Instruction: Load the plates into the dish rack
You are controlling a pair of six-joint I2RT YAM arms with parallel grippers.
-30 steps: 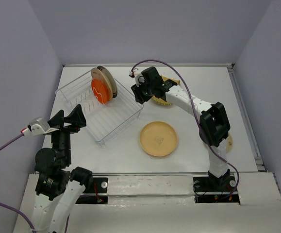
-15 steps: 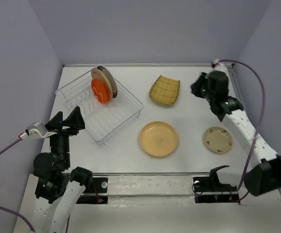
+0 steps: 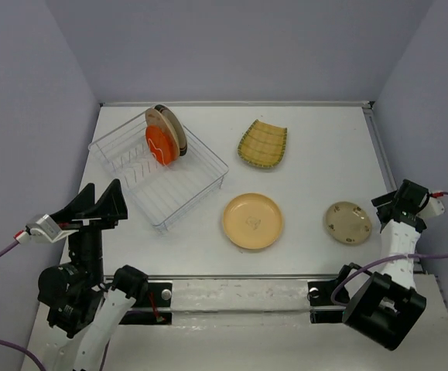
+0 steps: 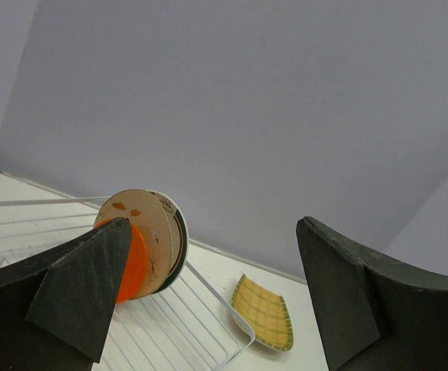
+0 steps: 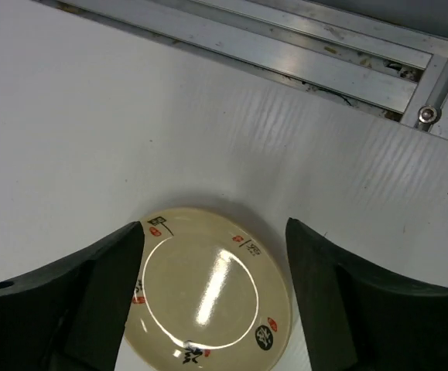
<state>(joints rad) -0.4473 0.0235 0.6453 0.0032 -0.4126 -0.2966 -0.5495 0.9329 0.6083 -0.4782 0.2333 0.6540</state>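
Rack: the dish rack (image 3: 158, 174) stands at the far-left part of the table (image 3: 324, 147), set at an angle to the edges.
Loaded: three plates stand on edge at the rack's far corner: an orange plate (image 3: 160, 145), a cream plate (image 4: 142, 232) and, behind it, a dark-rimmed plate (image 4: 179, 232).
Left to load: three lie flat on the table. The yellow plate (image 3: 263, 144) is toward the far edge, near its middle. The tan plate (image 3: 253, 221) is toward the near edge, mid-table. The small plate (image 3: 347, 222) is near the right edge.
Left gripper (image 3: 104, 189): jaws wide apart and empty, raised near the left edge beside the rack.
Right gripper (image 5: 213, 232): jaws spread and empty, at the right edge just beside the small plate, which its wrist view shows below the fingers.
Progress: about half done, by my count.
Handling: the plates look stiff, glazed and probably slick; likely breakable if dropped. The small one should be light.
Where to grip: at the rim, one finger slipped under the lip, since they lie flat. The yellow plate's upturned sides offer an easier edge.
Risk: a shallow pinch may slide off the glaze.
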